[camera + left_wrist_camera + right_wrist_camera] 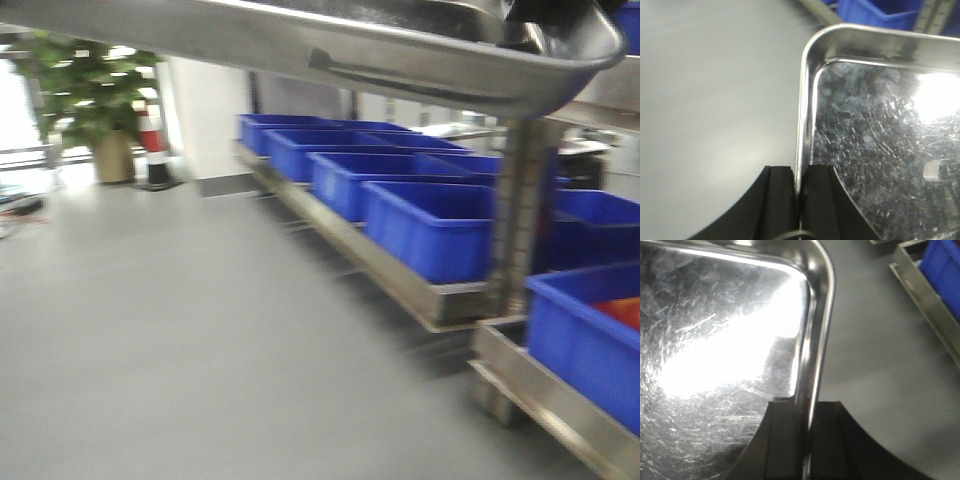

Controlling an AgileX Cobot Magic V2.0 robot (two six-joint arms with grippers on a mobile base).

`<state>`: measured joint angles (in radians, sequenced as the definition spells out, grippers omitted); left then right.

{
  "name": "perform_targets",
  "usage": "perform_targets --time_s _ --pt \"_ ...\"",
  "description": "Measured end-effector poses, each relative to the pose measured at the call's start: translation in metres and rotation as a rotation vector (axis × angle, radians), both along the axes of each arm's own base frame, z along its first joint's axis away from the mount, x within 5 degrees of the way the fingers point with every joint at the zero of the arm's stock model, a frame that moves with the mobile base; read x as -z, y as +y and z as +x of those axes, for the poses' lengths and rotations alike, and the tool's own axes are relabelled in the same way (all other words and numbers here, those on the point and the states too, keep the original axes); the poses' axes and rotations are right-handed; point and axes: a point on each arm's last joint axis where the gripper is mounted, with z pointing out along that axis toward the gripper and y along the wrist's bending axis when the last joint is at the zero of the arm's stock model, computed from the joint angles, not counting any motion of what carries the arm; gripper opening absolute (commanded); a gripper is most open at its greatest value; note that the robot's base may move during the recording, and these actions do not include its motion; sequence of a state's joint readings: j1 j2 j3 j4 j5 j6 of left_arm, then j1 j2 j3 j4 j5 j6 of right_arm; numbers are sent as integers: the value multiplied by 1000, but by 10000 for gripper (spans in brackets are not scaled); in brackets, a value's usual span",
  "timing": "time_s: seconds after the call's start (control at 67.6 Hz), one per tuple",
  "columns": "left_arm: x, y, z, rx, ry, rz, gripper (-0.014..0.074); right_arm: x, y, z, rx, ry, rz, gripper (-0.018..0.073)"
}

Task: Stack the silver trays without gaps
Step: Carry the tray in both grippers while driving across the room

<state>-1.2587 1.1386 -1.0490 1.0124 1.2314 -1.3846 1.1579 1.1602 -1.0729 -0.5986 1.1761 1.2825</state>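
Note:
One silver tray (400,45) hangs in the air across the top of the front view, seen from below, high over the grey floor. In the left wrist view my left gripper (800,172) is shut on the left rim of that silver tray (880,125), one black finger (777,200) outside and one inside. In the right wrist view my right gripper (805,407) is shut on the right rim of the silver tray (715,340), whose scratched bottom glares with reflected light. No other tray shows.
A low steel shelf (400,285) runs along the right, holding a row of blue plastic bins (440,225). A steel upright post (515,210) stands by it. A potted plant (95,100) and a striped cone (155,145) stand far left.

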Motion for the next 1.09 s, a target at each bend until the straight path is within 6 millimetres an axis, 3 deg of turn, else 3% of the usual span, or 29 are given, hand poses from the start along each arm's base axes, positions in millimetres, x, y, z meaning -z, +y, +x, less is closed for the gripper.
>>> perform_targets --time_s 1.095 --pt "-1 1 0 -4 0 -1 -16 0 0 0 -3 -2 4 -15"
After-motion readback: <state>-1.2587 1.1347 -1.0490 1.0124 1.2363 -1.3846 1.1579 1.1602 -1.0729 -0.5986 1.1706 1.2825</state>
